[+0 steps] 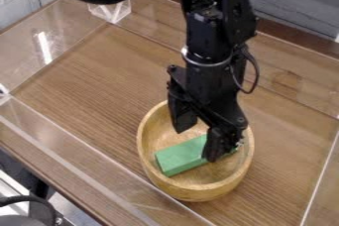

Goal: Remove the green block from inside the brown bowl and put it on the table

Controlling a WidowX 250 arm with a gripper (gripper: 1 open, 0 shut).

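Observation:
The green block (179, 159) lies flat inside the brown bowl (199, 190), which sits on the table (93, 81) near the front. My black gripper (201, 134) points straight down into the bowl, open. One finger stands behind the block near the bowl's far rim. The other finger (223, 141) comes down at the block's right end and hides that end. The block is not lifted.
Low clear acrylic walls (54, 32) border the table on all sides. A small clear triangular stand (111, 8) sits at the back left. Dark cables run across the top left corner.

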